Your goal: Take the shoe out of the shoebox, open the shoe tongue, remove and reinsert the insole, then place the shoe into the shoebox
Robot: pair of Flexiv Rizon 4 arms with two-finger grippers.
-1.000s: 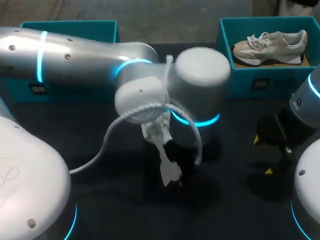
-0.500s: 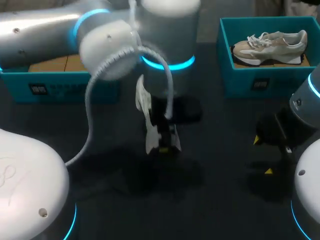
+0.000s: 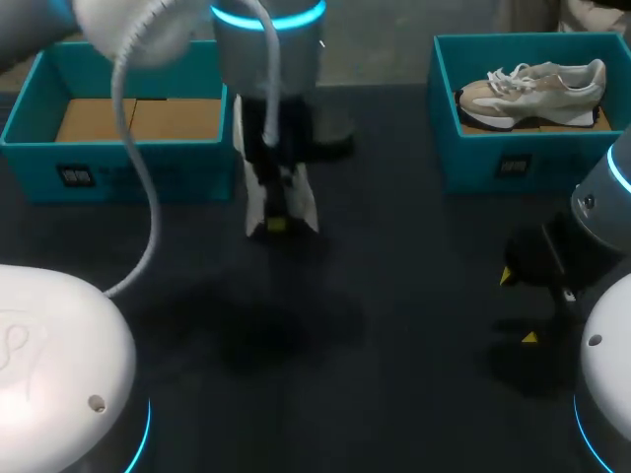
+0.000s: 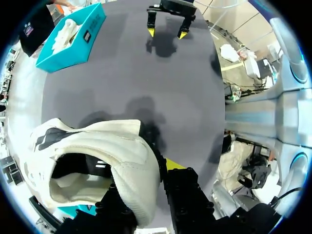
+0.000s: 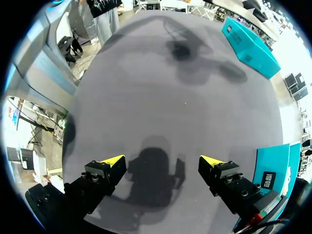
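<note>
Entry: white shoe (image 4: 105,156) is pinched by the wall of its opening between the fingers of my left gripper (image 4: 144,178) and held aloft. Its mouth faces the wrist camera, dark at the rim and pale inside. An open teal shoebox (image 3: 39,163) with a brown cardboard floor lies just beside those fingers. A second teal shoebox (image 3: 483,163), well apart from them, holds a beige-and-white sneaker (image 3: 532,87) lying on its side.
</note>
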